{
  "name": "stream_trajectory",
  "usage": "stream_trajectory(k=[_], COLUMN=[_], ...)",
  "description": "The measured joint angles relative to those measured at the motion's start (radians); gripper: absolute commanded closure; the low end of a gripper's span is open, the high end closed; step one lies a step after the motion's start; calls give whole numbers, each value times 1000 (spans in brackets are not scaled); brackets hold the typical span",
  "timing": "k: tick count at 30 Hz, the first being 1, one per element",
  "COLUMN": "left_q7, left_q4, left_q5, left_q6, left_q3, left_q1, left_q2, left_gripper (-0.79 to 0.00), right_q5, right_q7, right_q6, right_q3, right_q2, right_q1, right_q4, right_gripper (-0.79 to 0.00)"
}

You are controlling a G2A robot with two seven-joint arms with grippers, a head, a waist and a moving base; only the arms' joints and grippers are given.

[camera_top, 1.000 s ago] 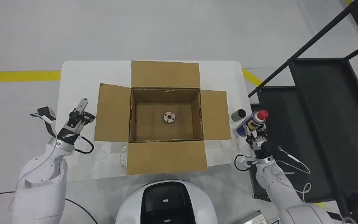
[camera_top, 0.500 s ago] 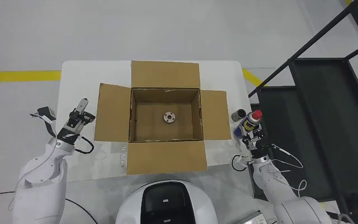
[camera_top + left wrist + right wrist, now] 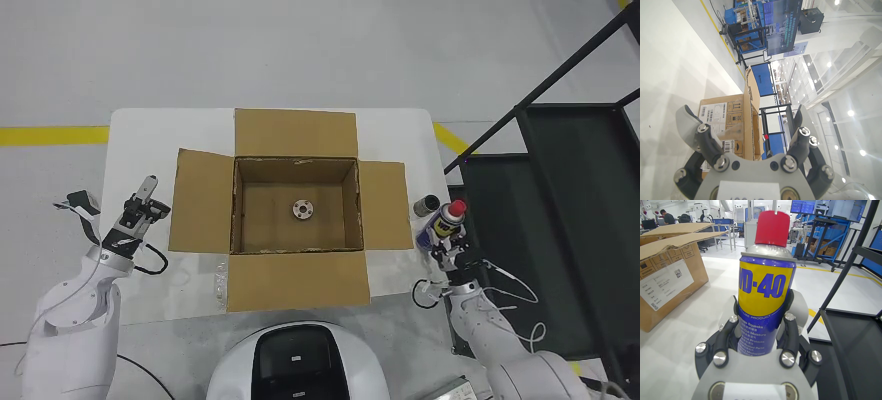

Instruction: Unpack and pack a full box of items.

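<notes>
**Top view.** The cardboard box point(image 3: 297, 208) sits at the centre of the frame on the white table point(image 3: 140, 140). All four flaps are folded outward, so the interior can be reached from above. A small metal ring point(image 3: 301, 209) lies on the box floor. Right of the box, at the table's edge, the right gripper point(image 3: 447, 246) pinches the lower body of a red-capped spray can point(image 3: 446, 220). The can is tilted, probably about to stand next to the grey cylinder point(image 3: 426, 204) just beside it. At the left of the frame, the left gripper point(image 3: 148, 195) hovers beside the left flap, fingers spread and empty, seemingly free for the next item.
</notes>
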Motion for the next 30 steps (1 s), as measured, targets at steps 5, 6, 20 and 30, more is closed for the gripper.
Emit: stream_trajectory(k=[5, 6, 20, 30], left_q7=[0, 0, 0, 0], left_q4=[0, 0, 0, 0], left_q5=[0, 0, 0, 0], left_q6=[0, 0, 0, 0], left_q3=[0, 0, 0, 0], left_q1=[0, 0, 0, 0], left_q2=[0, 0, 0, 0], left_gripper=[-785, -785, -785, -785], right_q5=[7, 8, 14, 48], right_q7=[-19, -23, -41, 74], right_q6=[-6, -7, -36, -101], right_q3=[-6, -7, -24, -32], right_q2=[0, 0, 7, 4], right_q1=[-11, -14, -37, 2], right_q4=[5, 6, -16, -7], right_gripper=[-720, -776, -785, -785])
